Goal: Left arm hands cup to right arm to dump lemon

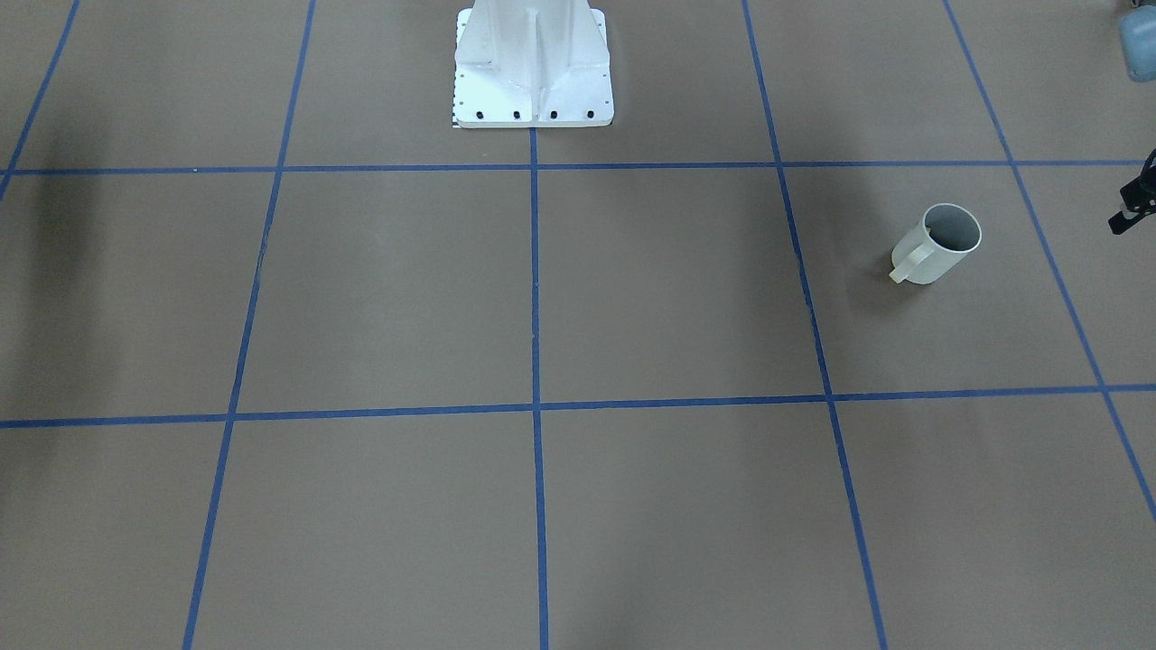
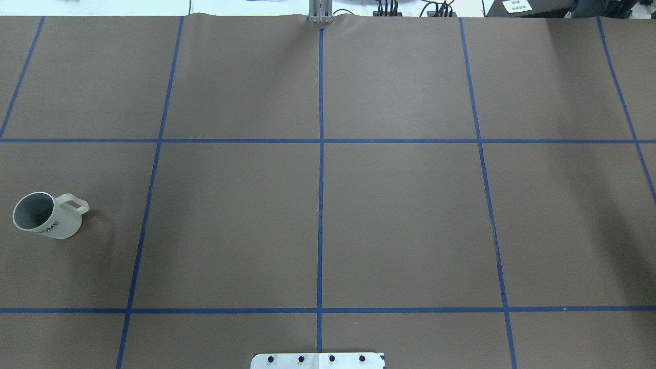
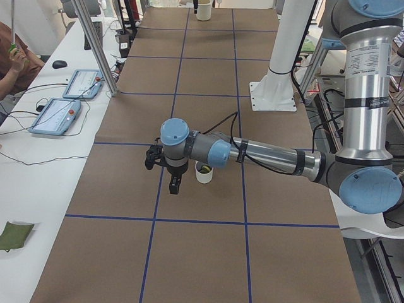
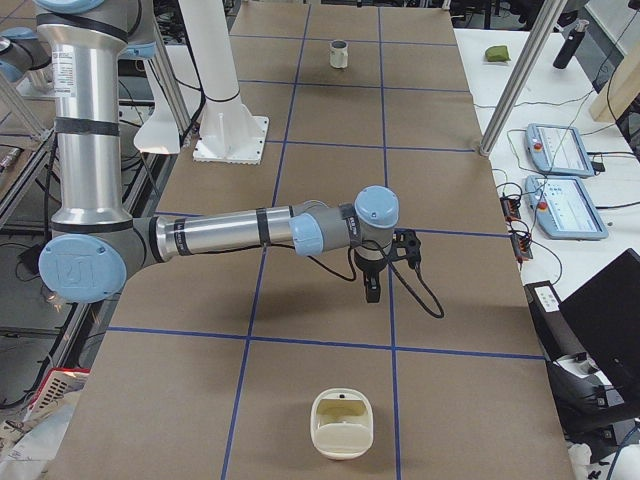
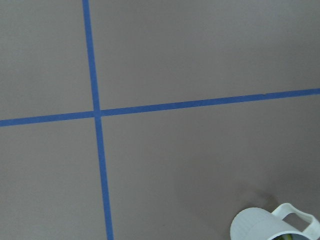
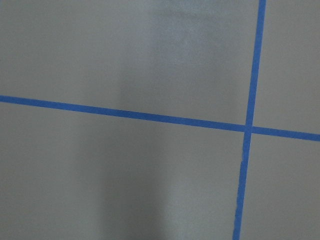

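Note:
The cream-white cup (image 1: 939, 246) stands upright on the brown table, with its handle toward the table's middle (image 2: 47, 216). The left side view shows the yellow-green lemon (image 3: 203, 168) inside the cup (image 3: 204, 173). My left gripper (image 3: 175, 187) points down just beside the cup, apart from it, and I cannot tell whether it is open or shut. The left wrist view catches the cup (image 5: 270, 226) at its bottom right. My right gripper (image 4: 372, 292) hangs over bare table far from the cup (image 4: 340, 54), and I cannot tell its state.
The white robot pedestal (image 1: 533, 90) stands at the table's middle back edge. A cream container (image 4: 342, 422) sits on the table at my right end. An operators' side table holds tablets (image 3: 63, 117) and cables. Blue tape lines grid the table.

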`<state>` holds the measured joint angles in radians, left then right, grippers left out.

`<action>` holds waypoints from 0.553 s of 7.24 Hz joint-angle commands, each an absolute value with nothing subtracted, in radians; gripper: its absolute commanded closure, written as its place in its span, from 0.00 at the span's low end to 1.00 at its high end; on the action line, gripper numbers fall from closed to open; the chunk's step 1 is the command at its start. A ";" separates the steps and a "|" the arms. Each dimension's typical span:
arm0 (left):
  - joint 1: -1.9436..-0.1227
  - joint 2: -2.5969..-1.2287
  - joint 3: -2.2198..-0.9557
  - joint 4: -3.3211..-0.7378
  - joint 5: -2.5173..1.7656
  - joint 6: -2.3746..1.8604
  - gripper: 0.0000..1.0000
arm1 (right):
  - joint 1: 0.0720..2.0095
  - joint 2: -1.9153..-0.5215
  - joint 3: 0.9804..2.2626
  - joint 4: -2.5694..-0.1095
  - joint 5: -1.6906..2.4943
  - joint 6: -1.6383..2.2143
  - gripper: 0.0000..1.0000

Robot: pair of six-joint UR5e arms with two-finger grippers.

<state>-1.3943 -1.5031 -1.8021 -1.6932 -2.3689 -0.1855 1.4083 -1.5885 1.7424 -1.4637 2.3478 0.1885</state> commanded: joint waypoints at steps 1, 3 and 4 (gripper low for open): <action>-1.219 -1.502 -1.813 -1.785 -2.362 -0.355 0.00 | 1.408 -1.591 1.756 -1.460 2.371 0.190 0.00; -1.132 -1.448 -1.812 -1.952 -2.358 -0.406 0.00 | 1.408 -1.601 1.744 -1.399 2.375 0.189 0.00; -1.100 -1.425 -1.812 -1.959 -2.355 -0.410 0.00 | 1.408 -1.601 1.741 -1.397 2.375 0.190 0.00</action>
<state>-1.1504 -1.4576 -1.8114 -1.9148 -2.3586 -0.3924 1.4082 -1.5988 1.7454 -1.4139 2.3725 0.1891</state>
